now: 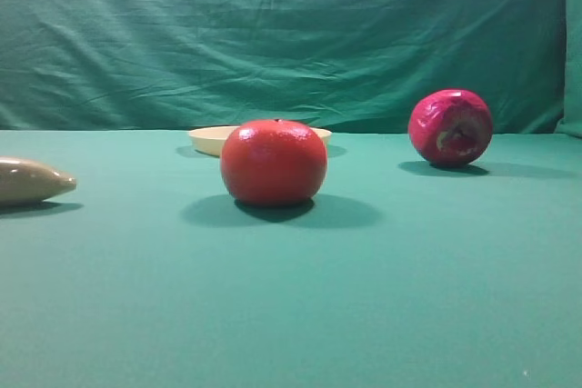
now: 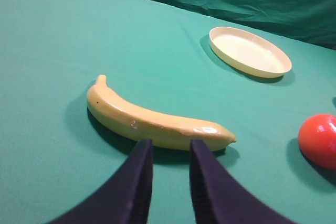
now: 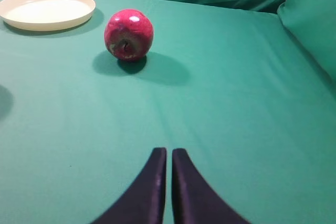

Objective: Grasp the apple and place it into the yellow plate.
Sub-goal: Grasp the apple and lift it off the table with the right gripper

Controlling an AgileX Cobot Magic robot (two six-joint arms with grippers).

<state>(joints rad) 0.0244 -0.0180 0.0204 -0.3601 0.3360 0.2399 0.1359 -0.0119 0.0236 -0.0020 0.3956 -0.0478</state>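
The apple (image 1: 450,127) is magenta-pink and glossy, and lies on the green cloth at the right with its pale wrinkled hollow facing forward. In the right wrist view the apple (image 3: 128,34) sits well ahead and left of my right gripper (image 3: 169,153), which is shut and empty. The yellow plate (image 1: 211,138) lies empty at the back, partly hidden behind an orange-red fruit. It also shows in the left wrist view (image 2: 249,51) and the right wrist view (image 3: 47,10). My left gripper (image 2: 170,148) has a narrow gap between its fingers, holds nothing, and hovers just short of a banana. Neither gripper shows in the exterior view.
The larger orange-red round fruit (image 1: 273,161) stands mid-table in front of the plate, and at the right edge of the left wrist view (image 2: 320,140). A beige-yellow banana (image 2: 152,121) lies at the left, its tip visible in the exterior view (image 1: 27,179). Green cloth (image 1: 291,34) hangs behind.
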